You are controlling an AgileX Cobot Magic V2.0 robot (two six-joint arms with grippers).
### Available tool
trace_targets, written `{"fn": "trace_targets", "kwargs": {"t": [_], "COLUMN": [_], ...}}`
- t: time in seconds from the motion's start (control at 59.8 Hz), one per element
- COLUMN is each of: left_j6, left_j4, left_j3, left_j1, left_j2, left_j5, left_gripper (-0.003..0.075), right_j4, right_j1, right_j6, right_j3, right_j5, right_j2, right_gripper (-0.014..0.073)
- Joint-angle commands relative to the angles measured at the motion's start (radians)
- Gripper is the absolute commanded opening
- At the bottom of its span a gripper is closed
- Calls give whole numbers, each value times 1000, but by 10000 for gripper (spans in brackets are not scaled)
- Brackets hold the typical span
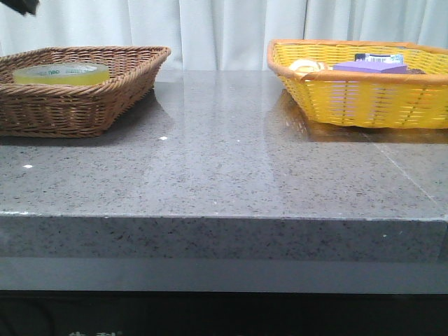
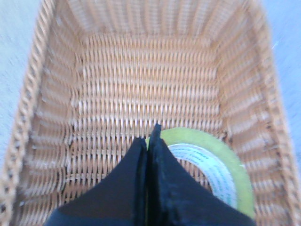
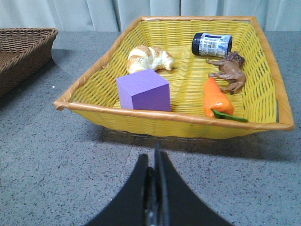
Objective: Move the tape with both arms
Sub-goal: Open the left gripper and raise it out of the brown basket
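The tape [image 1: 61, 73] lies flat in the brown wicker basket [image 1: 105, 105] at the left of the table [image 1: 224, 175], its white core with green print facing up. It looks stiff and fairly heavy for its size, with a smooth, probably slippery outer wrap; the surest hold is likely across the ring wall, 1 finger inside the core and 1 outside. In the left wrist view the left gripper [image 2: 150, 141] hangs above the roll's near edge with its jaws pressed together on nothing, so they would have to part before any grasp. The right gripper [image 3: 155, 160] is likewise clenched and empty, hovering over bare table just short of the yellow basket [image 3: 174, 117]. Counted: 1 tape roll in the brown basket, 2 baskets, and in the yellow one 5 things: 1 purple block [image 3: 143, 90], 1 croissant [image 3: 148, 59], 1 dark jar [image 3: 211, 44] on its side, 1 brown animal figure [image 3: 229, 70] and 1 orange carrot [image 3: 217, 99].
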Motion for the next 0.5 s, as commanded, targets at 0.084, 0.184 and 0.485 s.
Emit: {"fn": "trace_targets", "kwargs": {"t": [0.084, 0.184, 0.485], "left_j6": [-4, -4, -4], "left_j4": [0, 0, -8], "left_j3": [238, 394, 812], "left_j1": [1, 1, 1], "left_j2": [-262, -396, -791], "left_j5": [-258, -355, -529], "left_gripper": [-20, -20, -20], "right_j4": [0, 0, 0], "right_j1": [-7, -7, -7], "right_j6": [-3, -3, -3], "right_j3": [-28, -28, -28], "right_j5": [-88, -89, -91], "right_j2": [4, 4, 4], "right_gripper": [-68, -68, -68]}}
